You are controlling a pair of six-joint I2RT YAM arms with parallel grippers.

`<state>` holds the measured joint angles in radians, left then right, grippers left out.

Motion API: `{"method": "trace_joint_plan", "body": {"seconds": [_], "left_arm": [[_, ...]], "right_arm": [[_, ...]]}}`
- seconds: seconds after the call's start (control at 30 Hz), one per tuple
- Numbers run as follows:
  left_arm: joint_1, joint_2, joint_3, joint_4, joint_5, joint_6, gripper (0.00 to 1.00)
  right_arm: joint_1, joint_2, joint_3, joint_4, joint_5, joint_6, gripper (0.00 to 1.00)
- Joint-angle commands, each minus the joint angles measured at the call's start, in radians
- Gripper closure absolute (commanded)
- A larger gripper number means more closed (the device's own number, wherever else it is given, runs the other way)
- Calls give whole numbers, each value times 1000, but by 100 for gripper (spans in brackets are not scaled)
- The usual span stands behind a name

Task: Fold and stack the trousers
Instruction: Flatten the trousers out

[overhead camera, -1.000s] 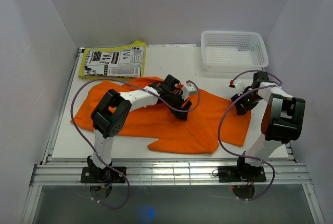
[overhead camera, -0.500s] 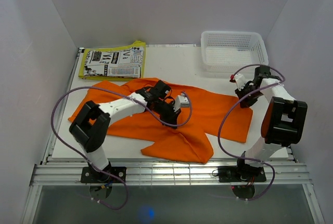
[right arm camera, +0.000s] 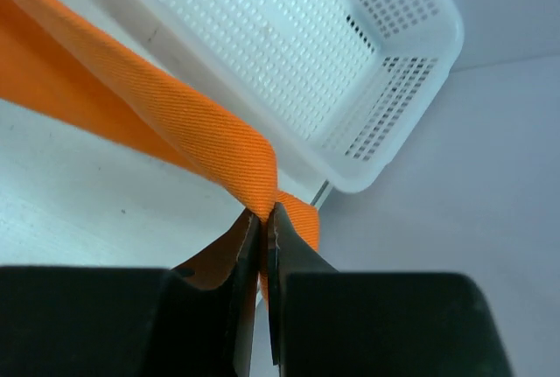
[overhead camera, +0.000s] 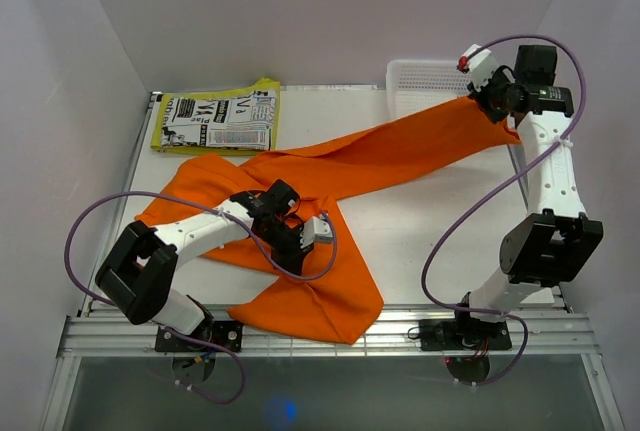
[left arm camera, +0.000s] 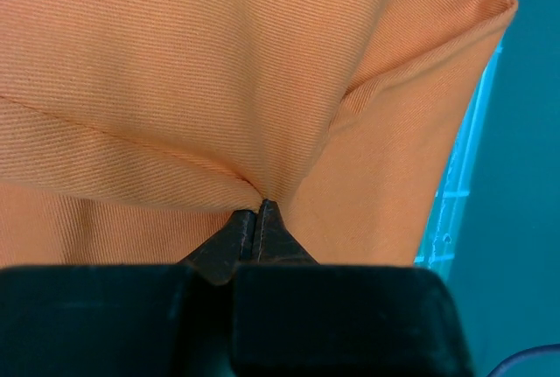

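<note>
Left claw (left arm camera: 260,209) pinched closed low; right claw (right arm camera: 264,215) pinched closed, raised.

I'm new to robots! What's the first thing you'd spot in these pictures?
The bright orange trousers, stretched like a ribbon across the white table. The right hand holds one end lifted at the far right, by a white basket, while the left hand pinches the cloth near the front.

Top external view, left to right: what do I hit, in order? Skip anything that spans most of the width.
Yellow-edged printed sheet → left gripper → white basket → right gripper, over the basket's right end. Orange trousers span most of the width, so left out.
</note>
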<state>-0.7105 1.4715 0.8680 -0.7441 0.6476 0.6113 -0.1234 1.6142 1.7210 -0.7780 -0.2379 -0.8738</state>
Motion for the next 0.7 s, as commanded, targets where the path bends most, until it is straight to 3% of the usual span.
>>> {"method": "trace_joint_plan", "body": {"seconds": [0.0,0.23,0.33,0.37,0.47,0.53,0.57,0.67], "left_arm": [[3,-14,29,-12,27,19,100],[-4,59,204,-24,150,-85,100],[-46,134,336,1,208,-181,100],[-56,159,376,18,227,-215,100],[-113,291,549,132,265,-401,100],[-145,416,681,202,235,-515,100],[-164,461,725,212,221,-539,85],[-152,608,871,226,189,-637,63]], "right_arm": [[73,93,64,23,46,36,92],[96,252,130,169,176,102,92],[87,317,209,119,204,131,57],[70,319,216,76,178,139,26],[16,283,216,16,112,157,5],[-19,237,215,-53,72,164,3],[-56,222,218,-93,13,151,3],[-108,146,197,-263,-76,110,6]]}}
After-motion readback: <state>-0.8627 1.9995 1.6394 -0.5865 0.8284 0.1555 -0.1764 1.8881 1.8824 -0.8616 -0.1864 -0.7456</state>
